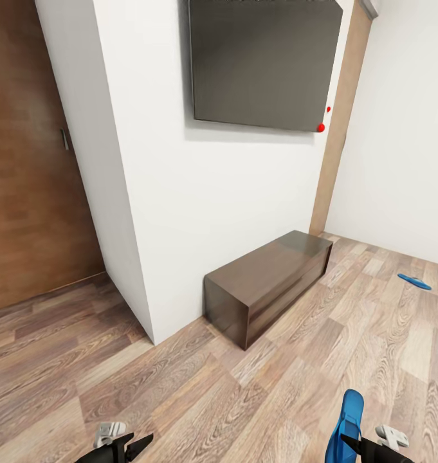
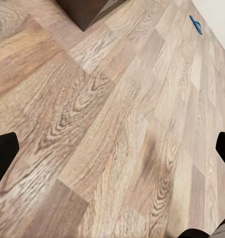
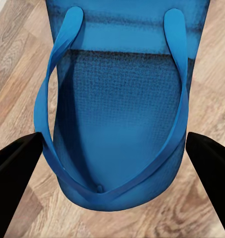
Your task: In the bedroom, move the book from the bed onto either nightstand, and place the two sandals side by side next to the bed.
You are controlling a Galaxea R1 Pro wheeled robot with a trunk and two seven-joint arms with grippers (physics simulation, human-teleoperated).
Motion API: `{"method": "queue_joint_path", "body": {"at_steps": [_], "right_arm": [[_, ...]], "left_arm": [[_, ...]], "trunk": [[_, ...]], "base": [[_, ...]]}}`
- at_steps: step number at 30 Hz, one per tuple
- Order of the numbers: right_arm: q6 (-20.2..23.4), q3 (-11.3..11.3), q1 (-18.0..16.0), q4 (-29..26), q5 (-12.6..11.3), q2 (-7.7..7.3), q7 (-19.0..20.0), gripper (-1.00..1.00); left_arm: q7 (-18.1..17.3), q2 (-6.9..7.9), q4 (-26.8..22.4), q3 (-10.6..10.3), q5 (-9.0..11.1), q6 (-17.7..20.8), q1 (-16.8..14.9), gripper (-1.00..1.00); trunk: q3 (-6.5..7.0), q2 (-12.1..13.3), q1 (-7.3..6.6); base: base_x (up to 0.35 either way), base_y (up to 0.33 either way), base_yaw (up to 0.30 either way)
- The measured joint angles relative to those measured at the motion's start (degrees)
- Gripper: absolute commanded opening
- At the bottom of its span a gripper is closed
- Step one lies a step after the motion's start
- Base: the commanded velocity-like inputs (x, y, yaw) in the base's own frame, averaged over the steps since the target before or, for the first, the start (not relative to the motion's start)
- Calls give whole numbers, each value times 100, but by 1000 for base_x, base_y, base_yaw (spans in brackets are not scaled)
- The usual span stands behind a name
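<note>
Nearest, the right gripper carries one blue sandal, sole upright; in the right wrist view its fingers flank the sandal, seemingly closed on its edges, though contact is hidden. The left gripper hangs spread wide with nothing between its fingers but plank floor. Beyond both stands the long dark TV bench against the white wall, under a mounted screen. The second sandal lies flat on the floor, right of the bench, well apart from it. Judged: sandal-gathering is in hand; next calls for carrying this one bedside, then fetching the other.
</note>
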Motion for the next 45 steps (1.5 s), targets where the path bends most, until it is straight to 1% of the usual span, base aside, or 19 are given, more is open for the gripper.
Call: {"method": "queue_joint_path", "body": {"at_steps": [28, 33, 45], "right_arm": [[0, 1, 0, 0, 7, 0, -1, -100], [-1, 3, 2, 0, 20, 0, -2, -100], [0, 3, 2, 0, 36, -1, -13, -100]], "left_arm": [[0, -3, 0, -6, 0, 0, 1, 100], [-6, -3, 1, -2, -1, 0, 1, 100], [-3, -4, 1, -1, -2, 0, 2, 100]], "trunk": [[503, 1123, -615], [503, 1125, -616], [503, 1125, -616]], "base": [[0, 0, -1], [0, 0, -110], [0, 0, -189]]}}
